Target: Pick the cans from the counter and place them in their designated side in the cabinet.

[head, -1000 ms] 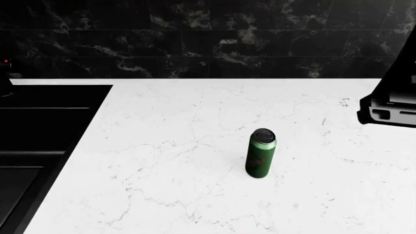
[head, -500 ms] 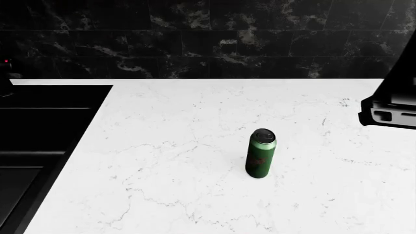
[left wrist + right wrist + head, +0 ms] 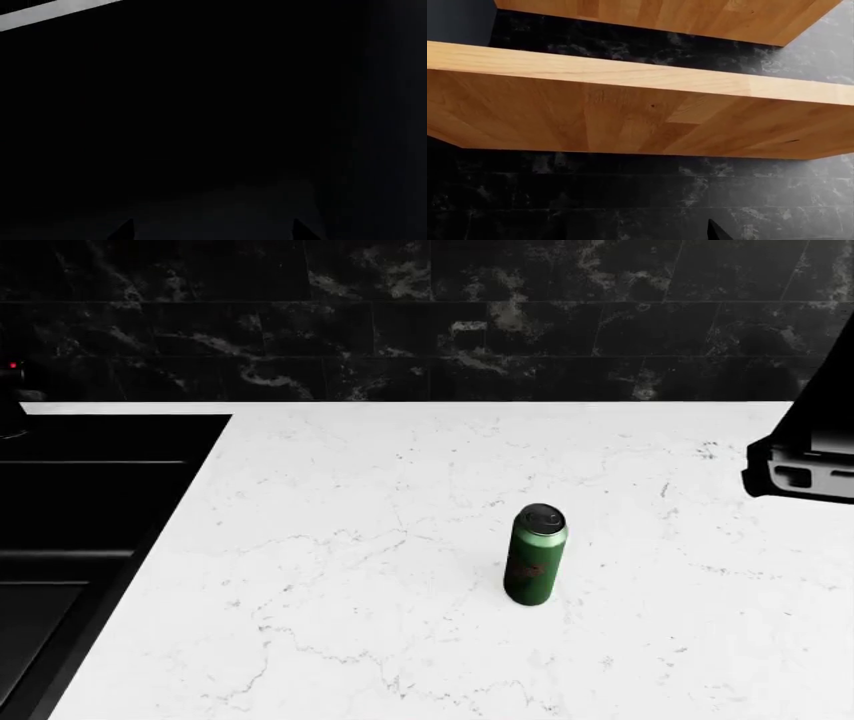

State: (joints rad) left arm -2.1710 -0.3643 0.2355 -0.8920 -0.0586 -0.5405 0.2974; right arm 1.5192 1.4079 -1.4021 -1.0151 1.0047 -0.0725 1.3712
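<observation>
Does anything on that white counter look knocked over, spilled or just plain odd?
Nothing stands out. The green can stands upright on the counter, clear of the black sink, with no spill or dent showing. Only this one can is in view.

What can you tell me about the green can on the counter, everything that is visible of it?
The green can is tall and slim, with a glossy dark green body that looks like metal, a dark round top and a small reddish mark on its side. It stands upright, alone on the white marble-look counter, right of the black sink. Only the counter under it touches it; no gripper is near, and it casts a faint shadow.
</observation>
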